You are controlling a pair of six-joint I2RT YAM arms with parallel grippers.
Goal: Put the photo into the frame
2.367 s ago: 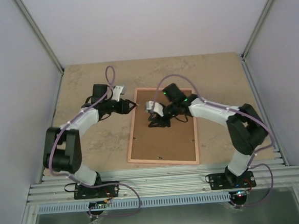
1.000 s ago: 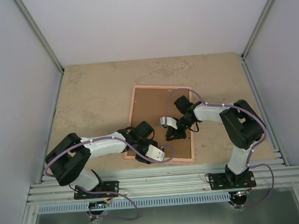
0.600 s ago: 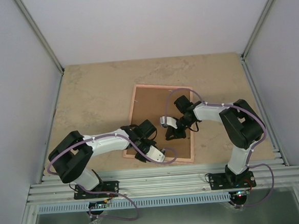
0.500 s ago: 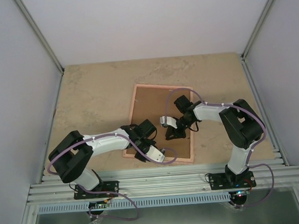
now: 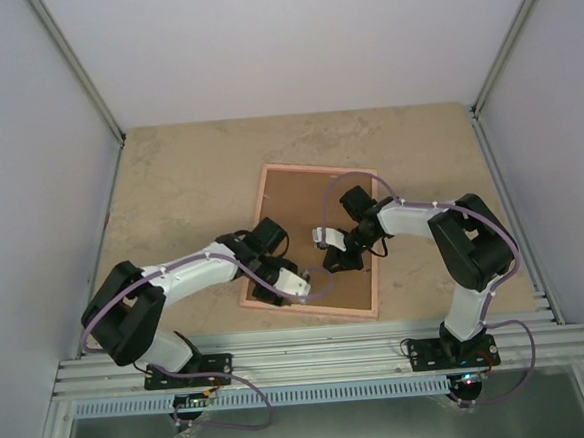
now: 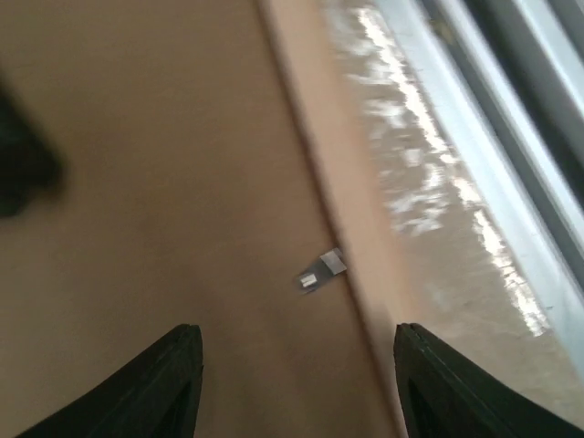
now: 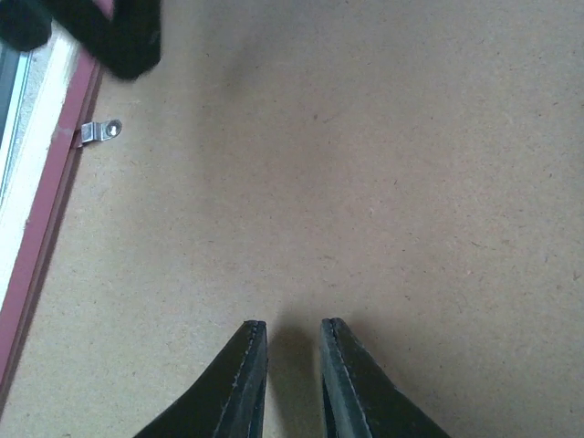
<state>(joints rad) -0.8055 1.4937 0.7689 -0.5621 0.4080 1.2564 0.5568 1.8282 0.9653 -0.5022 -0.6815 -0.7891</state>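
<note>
Frame [image 5: 373,235] lies face down on worktop [image 5: 180,187], brown backing board [image 5: 302,218] filling it. Photo not visible. My left hand [image 6: 297,351] hovers over frame's near edge beside small metal clip [image 6: 321,268], fingers spread wide, holding nothing. My right hand [image 7: 293,351] rests over board's middle, fingers nearly together, gripping nothing.

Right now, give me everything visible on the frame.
The frame is a thin salmon-pink rectangle lying flat, back side up, near the table's front edge, slightly skewed. A brown backing board fills it. Small metal retaining tabs sit at the inner border. The left gripper hovers at its near-left corner, the right gripper over the board's middle.
</note>
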